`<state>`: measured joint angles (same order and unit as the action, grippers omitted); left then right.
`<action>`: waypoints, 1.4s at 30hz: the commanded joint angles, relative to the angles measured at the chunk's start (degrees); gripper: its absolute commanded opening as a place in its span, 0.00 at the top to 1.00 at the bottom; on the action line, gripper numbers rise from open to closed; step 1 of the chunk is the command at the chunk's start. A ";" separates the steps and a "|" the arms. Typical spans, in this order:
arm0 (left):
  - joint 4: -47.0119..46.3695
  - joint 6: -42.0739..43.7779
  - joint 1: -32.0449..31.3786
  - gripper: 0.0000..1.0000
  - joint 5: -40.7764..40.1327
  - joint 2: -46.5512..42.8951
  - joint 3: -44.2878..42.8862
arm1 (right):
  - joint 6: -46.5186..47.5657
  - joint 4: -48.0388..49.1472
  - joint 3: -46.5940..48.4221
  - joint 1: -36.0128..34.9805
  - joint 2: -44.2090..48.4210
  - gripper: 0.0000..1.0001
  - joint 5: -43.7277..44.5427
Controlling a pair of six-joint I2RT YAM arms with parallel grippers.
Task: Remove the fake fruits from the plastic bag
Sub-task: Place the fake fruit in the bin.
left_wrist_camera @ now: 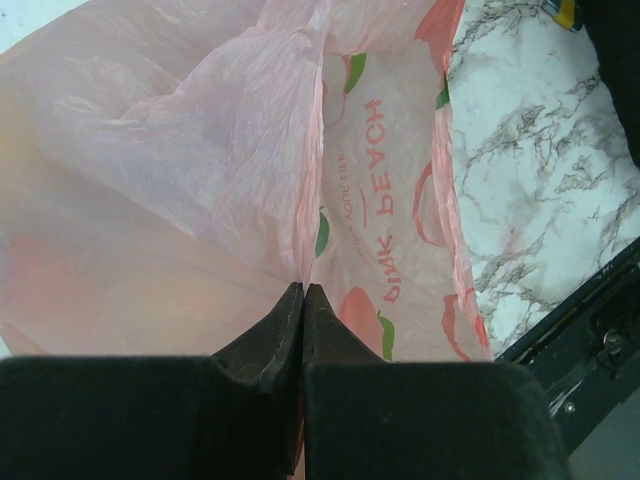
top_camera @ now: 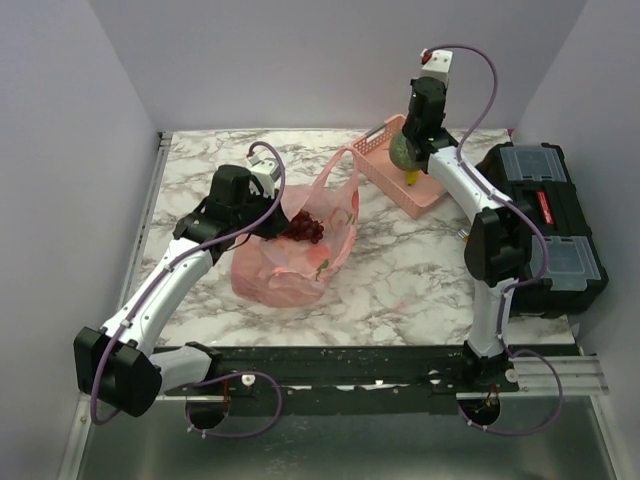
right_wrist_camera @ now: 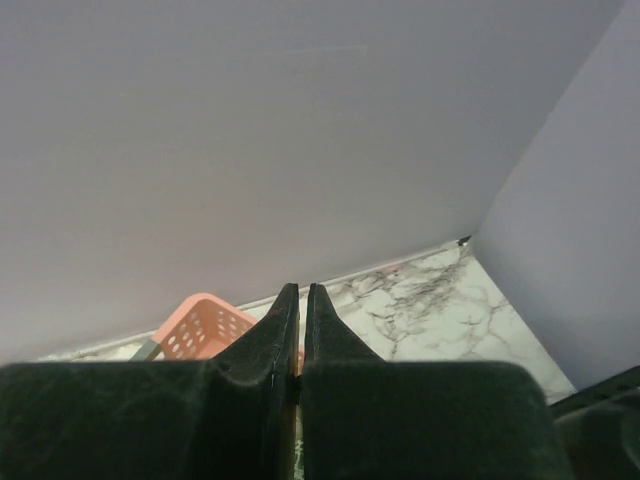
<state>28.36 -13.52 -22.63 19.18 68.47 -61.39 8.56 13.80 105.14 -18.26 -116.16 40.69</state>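
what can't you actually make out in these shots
Top view: only grapes show at the mouth of the bag; its crinkled film hides any other fruit.
Left wrist: film fills the frame; the left end effector blocks the bottom.
Top view: the right arm covers part of the basket; besides the melon, contents unclear.
Right wrist: the right end effector hides all but a basket corner.

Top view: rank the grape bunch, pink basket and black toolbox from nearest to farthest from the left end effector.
From the left end effector, shut on the plastic bag:
1. Grape bunch, at the bag's opening, right beside it.
2. Pink basket, far side, right of centre.
3. Black toolbox, at the table's right edge.
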 commanded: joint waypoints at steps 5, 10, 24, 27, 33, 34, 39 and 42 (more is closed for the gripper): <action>-0.11 0.16 -0.31 1.00 -1.59 -0.64 -1.09 | -7.42 -6.09 3.72 0.31 -4.98 0.99 -6.31; -0.16 -0.11 -0.31 1.00 -1.51 -0.87 -1.11 | -11.94 -8.72 3.92 0.27 -6.83 0.99 -9.40; -0.42 -0.45 -0.31 1.00 -0.81 -1.06 -1.02 | -15.59 -18.24 8.27 0.25 -11.90 0.73 -13.73; -0.47 -0.46 -0.31 1.00 -0.57 -0.97 -1.02 | -16.36 -20.11 8.97 0.30 -11.48 0.57 -14.58; -0.46 -0.54 -0.31 1.00 -0.47 -1.06 -1.02 | -16.89 -23.71 9.39 0.26 -9.39 0.39 -14.06; -0.41 -0.54 -0.31 1.00 -0.43 -1.10 -1.02 | -16.99 -24.22 9.38 0.26 -8.83 0.36 -13.63; -0.57 -0.63 -0.31 1.00 -0.13 -1.07 -1.02 | -17.08 -26.95 9.47 0.22 -5.53 0.31 -12.06; -0.54 -0.64 -0.30 1.00 0.07 -1.05 -0.97 | -17.08 -27.33 8.81 0.29 -2.91 0.29 -11.58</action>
<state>28.42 -13.61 -22.63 18.65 68.47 -61.39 -8.05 -11.16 113.10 -18.04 -125.16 27.53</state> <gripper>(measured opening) 0.003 0.695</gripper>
